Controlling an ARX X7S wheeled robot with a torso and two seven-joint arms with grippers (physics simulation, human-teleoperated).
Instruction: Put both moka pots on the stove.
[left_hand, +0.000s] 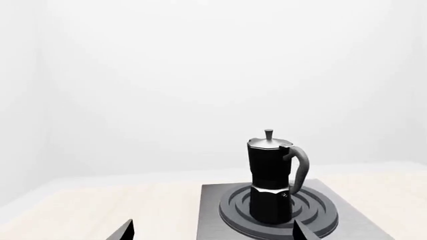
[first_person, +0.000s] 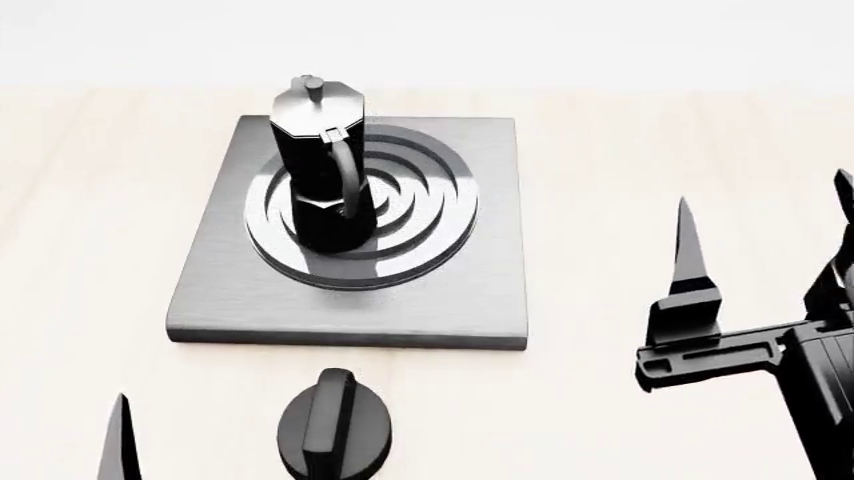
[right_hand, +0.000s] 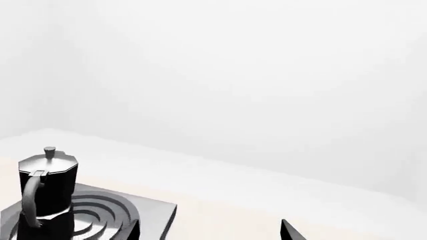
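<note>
One moka pot (first_person: 320, 170), black with a black lid, stands upright on the dark rings of the grey stove (first_person: 441, 290). It also shows in the left wrist view (left_hand: 270, 175) and in the right wrist view (right_hand: 43, 192). The second moka pot is out of view. My left gripper (left_hand: 213, 232) is open and empty, short of the stove (left_hand: 217, 215); only one of its fingertips (first_person: 118, 440) shows in the head view. My right gripper (first_person: 765, 225) is open and empty, over the table to the right of the stove (right_hand: 157, 212).
A squat round black knob (first_person: 334, 430) sits on the light wooden table (first_person: 627, 160) just in front of the stove's near edge, between my arms. A plain white wall stands behind the table.
</note>
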